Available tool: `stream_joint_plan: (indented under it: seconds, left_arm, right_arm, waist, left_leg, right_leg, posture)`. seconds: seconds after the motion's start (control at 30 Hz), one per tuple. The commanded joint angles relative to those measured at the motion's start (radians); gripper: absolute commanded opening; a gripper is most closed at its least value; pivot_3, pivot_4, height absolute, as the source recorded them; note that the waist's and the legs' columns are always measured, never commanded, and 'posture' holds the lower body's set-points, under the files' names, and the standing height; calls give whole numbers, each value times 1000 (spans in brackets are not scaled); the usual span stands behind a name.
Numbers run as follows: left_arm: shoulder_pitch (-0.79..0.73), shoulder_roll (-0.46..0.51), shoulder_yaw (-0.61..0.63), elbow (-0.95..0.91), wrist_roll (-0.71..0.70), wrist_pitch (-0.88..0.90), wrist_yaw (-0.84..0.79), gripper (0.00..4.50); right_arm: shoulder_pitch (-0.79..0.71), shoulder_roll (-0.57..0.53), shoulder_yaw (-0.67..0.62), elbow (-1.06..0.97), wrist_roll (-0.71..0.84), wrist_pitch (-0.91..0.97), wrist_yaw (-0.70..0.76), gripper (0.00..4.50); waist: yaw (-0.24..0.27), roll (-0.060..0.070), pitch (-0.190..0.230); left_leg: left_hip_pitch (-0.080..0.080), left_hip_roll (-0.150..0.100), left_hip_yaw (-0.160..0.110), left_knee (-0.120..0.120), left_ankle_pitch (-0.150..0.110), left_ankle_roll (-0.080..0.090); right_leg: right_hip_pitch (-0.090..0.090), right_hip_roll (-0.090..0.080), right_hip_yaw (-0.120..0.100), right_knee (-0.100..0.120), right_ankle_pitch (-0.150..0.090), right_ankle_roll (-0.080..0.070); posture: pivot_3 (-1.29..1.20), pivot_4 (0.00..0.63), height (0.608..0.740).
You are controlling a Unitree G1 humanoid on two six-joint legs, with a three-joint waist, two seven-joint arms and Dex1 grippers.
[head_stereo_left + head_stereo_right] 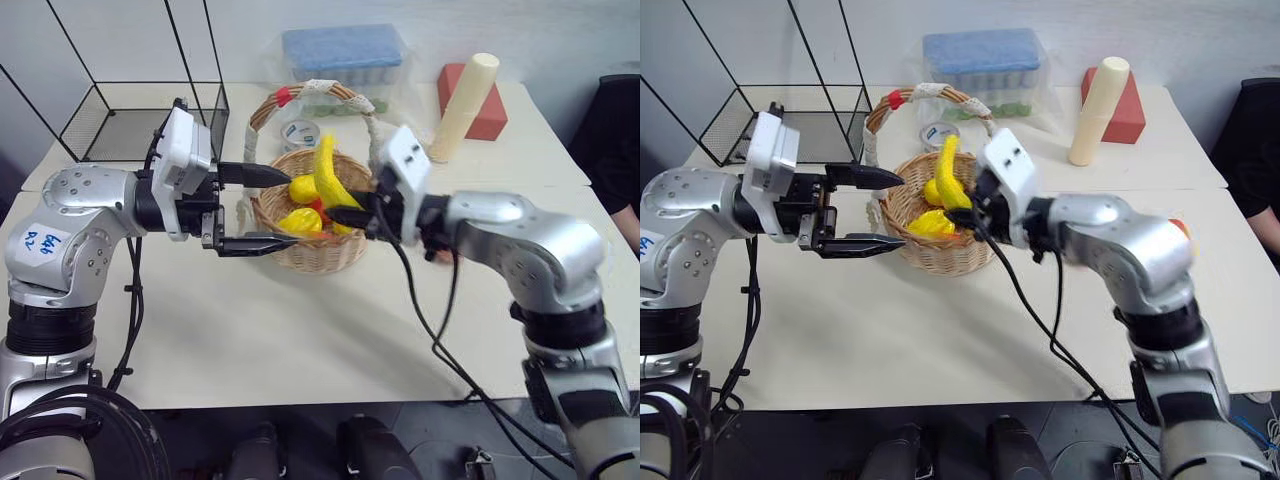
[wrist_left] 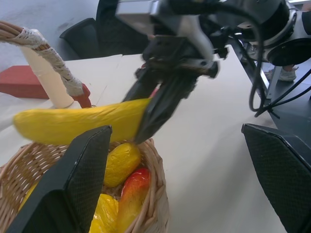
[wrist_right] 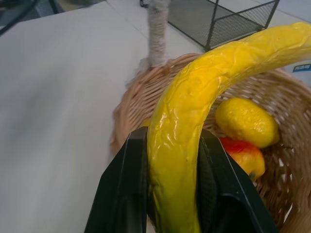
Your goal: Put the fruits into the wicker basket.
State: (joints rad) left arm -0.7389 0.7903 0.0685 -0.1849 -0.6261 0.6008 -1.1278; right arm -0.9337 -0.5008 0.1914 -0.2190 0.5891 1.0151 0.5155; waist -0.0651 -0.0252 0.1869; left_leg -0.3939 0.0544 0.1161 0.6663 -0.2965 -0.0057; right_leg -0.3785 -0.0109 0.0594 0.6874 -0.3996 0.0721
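Right gripper clamps the banana by its near end, both black fingers pressed against the fruit's sides, and holds it over the open mouth of the wicker basket. The banana lies nearly level, its free end reaching close under the arched handle. Down in the basket already lie a red-orange mango and some yellow lemons.

Risks, as I judge them: the hold is near one end of a long curved fruit, so it could swing or slip in the grip; if let go while nearly level it may tip over the rim onto the table; and its tip could catch the handle and drag the light basket askew.

The right arm reaches in from the basket's right, forearm about level, its gripper aimed toward the left and slightly down. The left gripper faces it from the other side, level, its fingers spread wide and holding nothing, one above the near rim and one just outside the wall; a sideways knock from it could also shift the basket.
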Motion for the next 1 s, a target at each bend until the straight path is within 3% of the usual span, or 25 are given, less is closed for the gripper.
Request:
stream_joint_plan:
  seconds: [0.03, 0.17, 0.3, 0.43, 0.67, 0.77, 1.0]
  left_arm:
    - [2, 22, 44, -28, -17, -2, 6, 4500]
    - [20, 29, 53, -50, -28, 7, 11, 4500]
    - [19, 22, 49, -59, -36, 12, 11, 4500]
    - [5, 10, 30, -46, -34, 4, -4, 4500]
    - [-28, -23, -10, -11, -20, -15, -33, 4500]
    - [-47, -41, -29, 4, -14, -23, -45, 4500]
    - [-56, -55, -32, -3, -26, -13, -45, 4500]
  right_arm:
    - [-26, 9, -6, 27, -37, -27, 22, 2235]
    - [30, 12, -100, -71, 33, 35, 16, 3565]
    - [141, -8, -291, -245, 202, 162, -13, 3565]
    - [325, -103, -529, -434, 369, 298, -63, 3565]
    - [718, -201, -771, -514, 319, 289, -141, 3565]
    - [857, -212, -789, -466, 228, 199, -144, 4372]
    - [743, -133, -647, -218, 38, -70, -195, 4447]
  waist:
    - [4, 0, 0]
    - [5, 0, 0]
    - [8, 0, 0]
    - [13, 0, 0]
    - [9, 0, 0]
    - [12, 0, 0]
    - [6, 0, 0]
  left_leg:
    - [0, 0, 0, 0, 0, 0]
    - [-3, 0, -1, 1, 0, 1]
    - [-6, 0, -4, 1, 0, 1]
    - [-9, -1, -7, 2, 0, 1]
    - [-8, -2, -9, 1, 2, 0]
    - [-8, -2, -10, 0, 3, -1]
    - [-5, -3, -7, -1, 5, -3]
  right_leg:
    - [0, 0, 0, 1, 0, 0]
    - [-1, -1, -1, 2, 0, 0]
    - [-2, -1, -3, 2, 0, 0]
    - [-2, -1, -4, 1, 0, 0]
    - [1, 1, -3, -5, 0, 0]
    - [1, 2, -2, -6, 0, 0]
    - [1, 3, 1, -4, 0, 0]
  posture:
    - [0, 150, 740]
    - [0, 150, 740]
    - [0, 150, 740]
    - [0, 150, 740]
    - [0, 150, 740]
    - [0, 150, 740]
    - [0, 150, 740]
